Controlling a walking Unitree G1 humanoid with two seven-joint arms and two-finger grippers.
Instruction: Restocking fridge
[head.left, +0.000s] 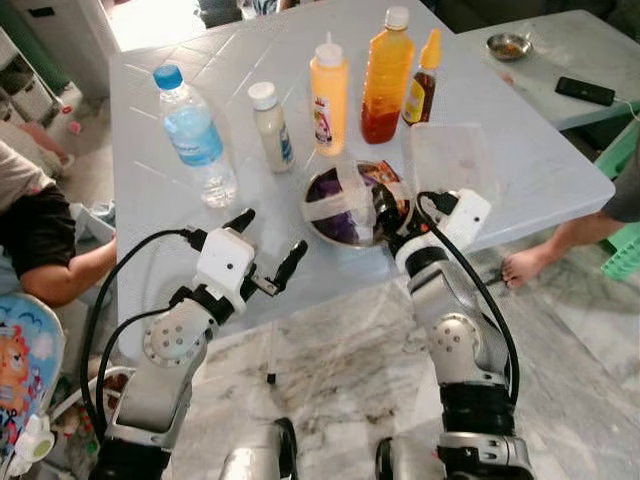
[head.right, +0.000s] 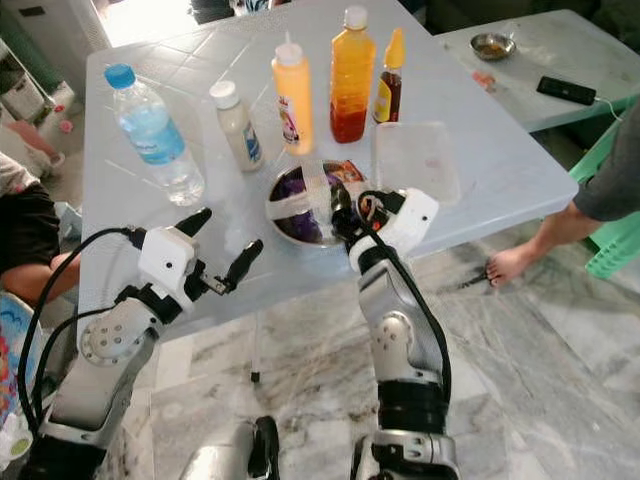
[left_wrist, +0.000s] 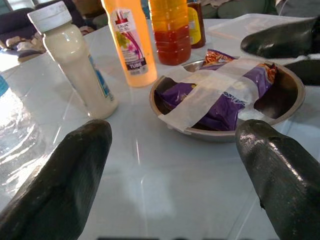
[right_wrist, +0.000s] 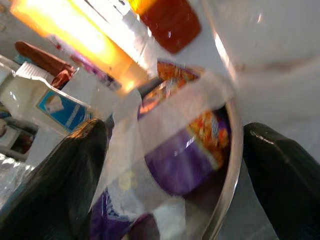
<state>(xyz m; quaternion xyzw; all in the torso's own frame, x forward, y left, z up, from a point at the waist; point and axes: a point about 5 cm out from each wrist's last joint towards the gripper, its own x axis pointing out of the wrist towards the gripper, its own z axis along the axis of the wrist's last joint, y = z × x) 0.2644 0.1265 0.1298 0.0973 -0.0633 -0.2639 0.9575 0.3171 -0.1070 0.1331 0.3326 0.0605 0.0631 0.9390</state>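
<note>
Steel bowl (head.left: 345, 205) with taped purple packet sits centre frame on tabletop (head.left: 520, 170), near its front edge. Right gripper (head.left: 392, 215) at bowl rim, jaws wide, apparently lining up a grasp. Left gripper (head.left: 268, 250) hovers lower left, jaws wide, empty.

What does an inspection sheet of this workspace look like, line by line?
Surface: pale table, glossy, with no spills seen.
Job's things: steel bowl holding a purple snack packet under white tape strips; water bottle, white bottle, yellow squeeze bottle, orange sauce bottle and small brown bottle stand upright behind it.
Clutter: clear container beside the bowl; on the second table, a small dish and a phone.
Hands: left hand open, near the table edge; right hand open at the bowl's rim.
Cables: black cables run along both arms.
Surroundings: marble floor; a person's foot on the right, a person's arm on the left.
</note>
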